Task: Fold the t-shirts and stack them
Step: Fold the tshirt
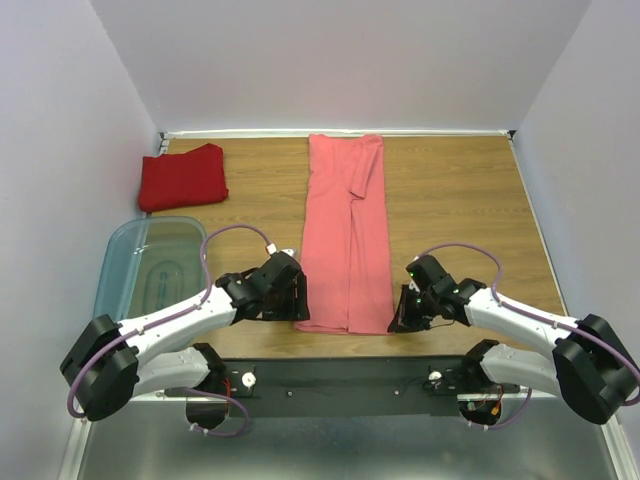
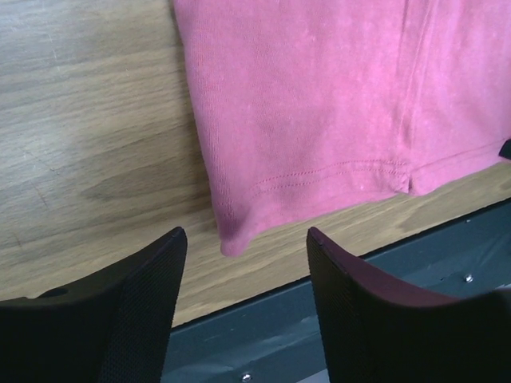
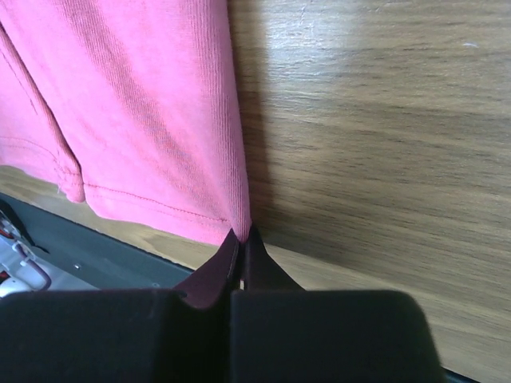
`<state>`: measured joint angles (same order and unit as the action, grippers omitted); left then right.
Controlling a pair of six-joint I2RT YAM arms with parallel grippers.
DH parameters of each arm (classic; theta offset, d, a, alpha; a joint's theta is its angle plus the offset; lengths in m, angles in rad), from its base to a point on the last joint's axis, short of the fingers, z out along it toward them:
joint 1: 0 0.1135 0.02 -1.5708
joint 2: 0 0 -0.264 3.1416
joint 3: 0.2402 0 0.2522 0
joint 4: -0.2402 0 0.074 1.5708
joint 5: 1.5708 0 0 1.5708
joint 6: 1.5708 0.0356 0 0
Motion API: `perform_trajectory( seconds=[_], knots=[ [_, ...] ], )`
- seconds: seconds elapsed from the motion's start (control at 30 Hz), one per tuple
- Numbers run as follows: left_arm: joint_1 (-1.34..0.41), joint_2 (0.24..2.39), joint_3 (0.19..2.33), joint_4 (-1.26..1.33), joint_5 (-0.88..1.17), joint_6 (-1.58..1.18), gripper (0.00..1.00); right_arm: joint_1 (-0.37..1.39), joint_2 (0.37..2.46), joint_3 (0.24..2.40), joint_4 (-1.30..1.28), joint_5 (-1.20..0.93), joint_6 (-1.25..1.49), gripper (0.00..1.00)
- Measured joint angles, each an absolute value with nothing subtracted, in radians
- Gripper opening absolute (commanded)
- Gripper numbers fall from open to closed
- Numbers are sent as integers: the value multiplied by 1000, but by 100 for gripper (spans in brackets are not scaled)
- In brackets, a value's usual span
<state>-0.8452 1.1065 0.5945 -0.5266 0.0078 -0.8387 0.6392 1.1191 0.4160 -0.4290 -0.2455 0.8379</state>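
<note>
The salmon-pink t-shirt (image 1: 345, 230) lies as a long narrow strip down the middle of the table, hem at the near edge. My right gripper (image 1: 400, 318) is shut on its near right hem corner; in the right wrist view the closed fingertips (image 3: 243, 233) pinch the pink cloth (image 3: 136, 112). My left gripper (image 1: 298, 305) is at the near left corner. In the left wrist view it stands open (image 2: 246, 235), and the shirt's corner (image 2: 231, 243) pokes between the two fingertips without being clamped. The deep red t-shirt (image 1: 183, 177) lies folded at the back left.
A clear bluish plastic bin (image 1: 150, 265) stands at the left, beside my left arm. The black mounting rail (image 1: 340, 378) runs along the table's near edge, just below the pink hem. White walls close in the back and both sides.
</note>
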Motion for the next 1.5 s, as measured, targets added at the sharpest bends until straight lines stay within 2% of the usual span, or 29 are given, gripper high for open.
perform_trajectory(
  seconds=[0.03,0.07,0.9,1.03,1.3,1.5],
  knots=[
    [-848,1110,593,-527,8,-841,61,639,1119,416,-428,-245,838,0],
    [-850,1113,593,-527,8,-842,60,639,1119,416,-428,-245,837,0],
    [-866,1290,628,-567,-26,-881,45,639,1116,410,-411,-255,799,0],
    [-866,1300,630,-561,-26,-880,36,639,1116,408,-408,-257,795,1],
    [-880,1328,640,-527,-22,-881,0,639,1116,408,-405,-271,791,0],
    [-949,1307,621,-513,-14,-903,0,639,1101,401,-409,-334,787,0]
  ],
)
